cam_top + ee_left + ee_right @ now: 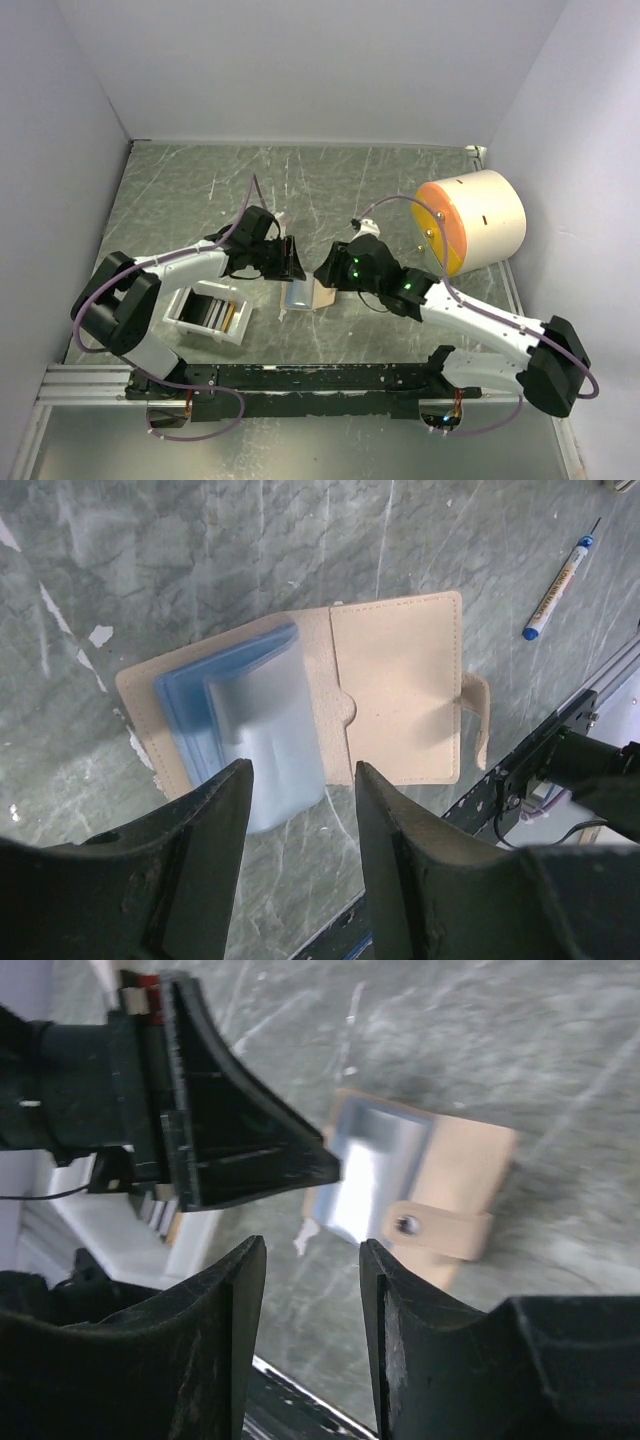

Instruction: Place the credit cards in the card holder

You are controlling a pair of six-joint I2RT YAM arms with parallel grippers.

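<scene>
Likely a fetch step: left gripper (302,770) and right gripper (313,1245) hover half-open and empty over the tan leather-like card holder (395,685); thin flat credit cards (213,312) wait at eight o'clock in the white plastic tray (232,336).

One card holder (395,685), one pen (560,580), one white tray (182,308), one cylinder (495,215)

No legible text; print on pen (559,586) unreadable.
</scene>
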